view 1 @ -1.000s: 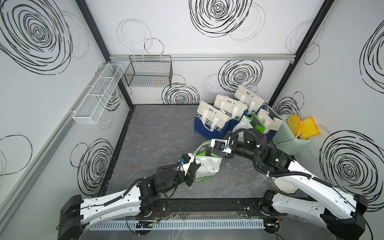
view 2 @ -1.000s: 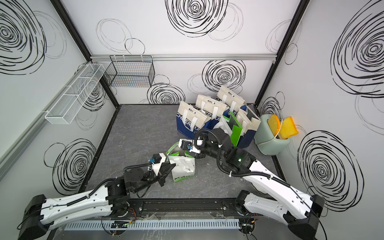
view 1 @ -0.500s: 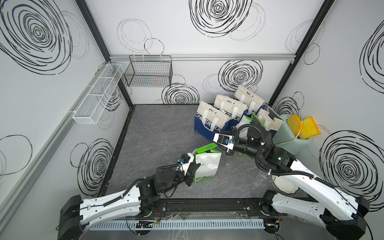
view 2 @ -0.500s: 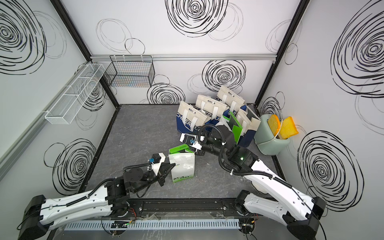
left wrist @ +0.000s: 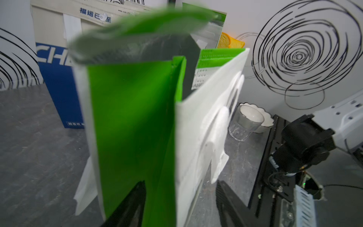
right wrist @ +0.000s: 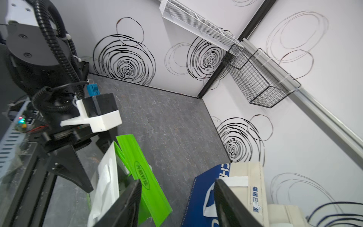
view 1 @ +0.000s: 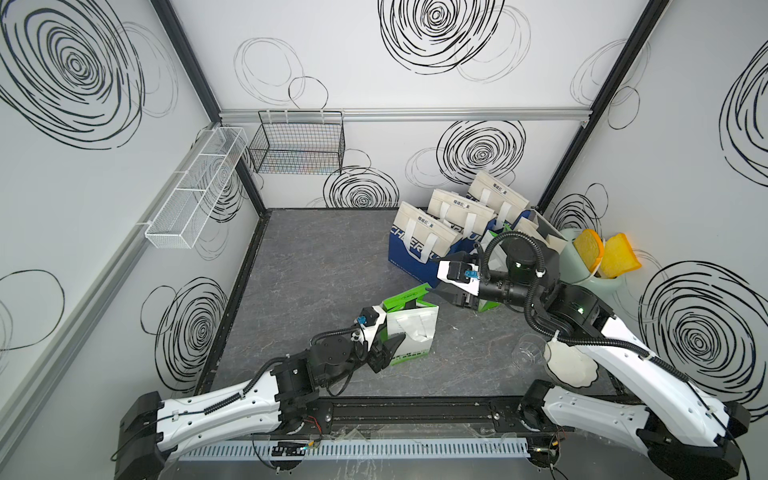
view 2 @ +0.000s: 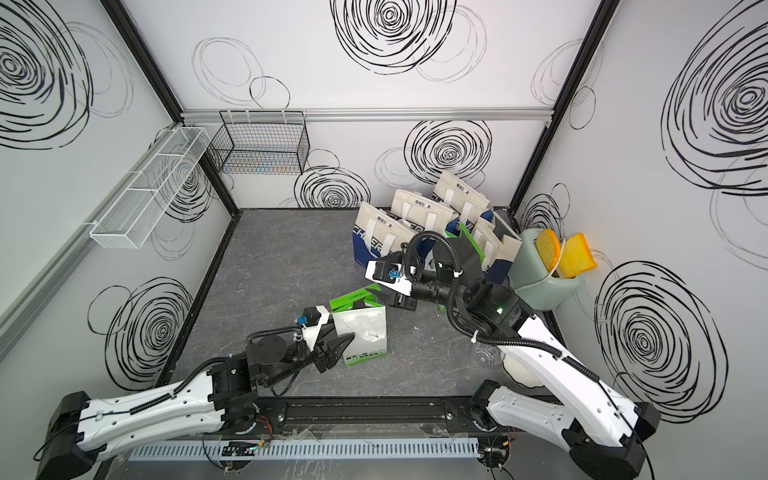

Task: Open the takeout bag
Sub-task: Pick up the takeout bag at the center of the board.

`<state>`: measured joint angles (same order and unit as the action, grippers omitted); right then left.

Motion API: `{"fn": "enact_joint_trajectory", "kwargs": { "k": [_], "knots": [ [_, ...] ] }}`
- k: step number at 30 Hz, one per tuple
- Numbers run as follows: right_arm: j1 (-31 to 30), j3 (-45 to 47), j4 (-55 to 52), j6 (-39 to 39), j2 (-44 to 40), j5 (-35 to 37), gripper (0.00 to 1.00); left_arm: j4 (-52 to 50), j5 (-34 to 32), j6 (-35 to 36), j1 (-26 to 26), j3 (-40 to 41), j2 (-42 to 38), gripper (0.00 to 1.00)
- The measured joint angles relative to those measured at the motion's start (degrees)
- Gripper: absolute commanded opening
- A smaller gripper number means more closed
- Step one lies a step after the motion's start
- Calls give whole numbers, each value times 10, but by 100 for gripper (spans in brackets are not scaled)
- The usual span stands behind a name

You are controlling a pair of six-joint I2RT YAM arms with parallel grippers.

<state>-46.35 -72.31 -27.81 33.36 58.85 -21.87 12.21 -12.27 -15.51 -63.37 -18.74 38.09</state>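
The takeout bag (view 1: 411, 332) (view 2: 365, 334), white with green sides, stands upright on the grey floor in both top views. Its green top flap (view 1: 405, 298) (right wrist: 146, 176) is lifted clear of the mouth. My left gripper (view 1: 390, 348) (view 2: 338, 348) is open low at the bag's left edge. In the left wrist view its fingers (left wrist: 135, 204) stand apart, with the bag's green-and-white corner (left wrist: 169, 137) between them. My right gripper (view 1: 446, 293) (view 2: 376, 293) hangs open just right of the flap. Floor, flap and the edge of a blue tote bag show between its fingers (right wrist: 125, 206).
Blue and beige tote bags (view 1: 428, 237) crowd the back right corner. A pale green bucket with yellow sponges (view 1: 590, 266) stands against the right wall. A clear glass (view 1: 528, 353) and a white bowl (view 1: 569, 365) sit under the right arm. Wire baskets (view 1: 297, 145) hang on the walls.
Both grippers have opened. The right one let go of the bag's top and rose a little. The left one released the bag's side, and the stretched mouth has relaxed.
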Motion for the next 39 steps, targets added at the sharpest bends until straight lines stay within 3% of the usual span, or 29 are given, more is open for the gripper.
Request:
{"fn": "enact_joint_trajectory", "kwargs": {
  "k": [5, 12, 21, 35, 39],
  "knots": [
    [-2, -30, -54, 13, 49, -28, 68, -39, -12, -4, 0, -25, -33, 82],
    [-31, -80, -110, 36, 139, 3, 70, -83, -32, -6, 0, -50, -84, 83],
    [-48, -100, -152, 49, 167, 41, 69, -147, -38, -9, -4, -74, -123, 85],
    [-56, -147, -186, 45, 221, 81, 52, -223, -55, -2, -5, -87, -183, 85],
    [-59, -166, -192, 40, 238, 87, 36, -227, -58, -2, -5, -87, -191, 84]
  ]
}}
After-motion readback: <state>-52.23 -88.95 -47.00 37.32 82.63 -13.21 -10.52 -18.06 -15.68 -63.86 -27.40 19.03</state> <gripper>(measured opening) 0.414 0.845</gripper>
